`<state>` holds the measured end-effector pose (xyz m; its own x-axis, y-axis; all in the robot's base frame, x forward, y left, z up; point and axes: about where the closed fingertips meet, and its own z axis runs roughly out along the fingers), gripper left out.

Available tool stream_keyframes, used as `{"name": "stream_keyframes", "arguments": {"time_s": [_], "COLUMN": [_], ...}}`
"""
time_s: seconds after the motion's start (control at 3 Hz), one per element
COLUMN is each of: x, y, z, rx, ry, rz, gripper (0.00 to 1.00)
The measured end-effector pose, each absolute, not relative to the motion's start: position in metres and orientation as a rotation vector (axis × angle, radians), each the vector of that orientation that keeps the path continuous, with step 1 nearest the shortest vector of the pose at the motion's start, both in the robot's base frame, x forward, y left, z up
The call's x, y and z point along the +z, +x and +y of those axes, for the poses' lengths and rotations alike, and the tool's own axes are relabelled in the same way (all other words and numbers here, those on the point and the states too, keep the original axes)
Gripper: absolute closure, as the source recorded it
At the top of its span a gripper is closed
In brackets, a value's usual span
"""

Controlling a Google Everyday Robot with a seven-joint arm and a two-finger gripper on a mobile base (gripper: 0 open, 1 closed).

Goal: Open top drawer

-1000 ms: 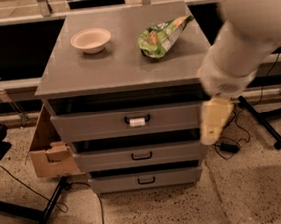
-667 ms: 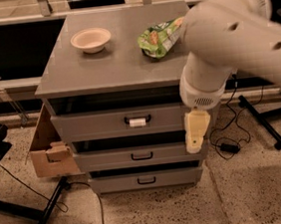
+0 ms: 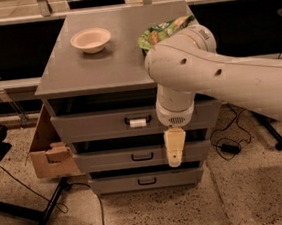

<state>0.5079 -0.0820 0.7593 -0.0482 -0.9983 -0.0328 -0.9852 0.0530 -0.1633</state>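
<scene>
The top drawer (image 3: 97,125) is the tallest grey front under the cabinet top, closed, with a black loop handle (image 3: 137,120) bearing a small white tag. My gripper (image 3: 174,148) hangs from the white arm (image 3: 228,80), pointing down in front of the middle drawer (image 3: 111,159), to the right of and below the top drawer's handle. It touches neither handle.
A pale bowl (image 3: 90,40) and a green snack bag (image 3: 165,30) sit on the cabinet top (image 3: 91,69). The bottom drawer (image 3: 146,181) is closed. A cardboard box (image 3: 48,149) stands left of the cabinet. Cables (image 3: 224,141) and a black stand leg (image 3: 44,217) lie on the floor.
The arm has swung left across the cabinet front, carrying the gripper from the right side toward the middle, closer to the drawer handles.
</scene>
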Motion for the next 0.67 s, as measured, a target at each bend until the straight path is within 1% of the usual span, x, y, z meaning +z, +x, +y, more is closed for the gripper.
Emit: {"name": "stream_keyframes", "arguments": {"time_s": [0.67], "x": [0.726], "y": [0.525], "z": [-0.044], "rx": [-0.03], "ry": [-2.087], "rz": [2.134], "gripper": [0.0]}}
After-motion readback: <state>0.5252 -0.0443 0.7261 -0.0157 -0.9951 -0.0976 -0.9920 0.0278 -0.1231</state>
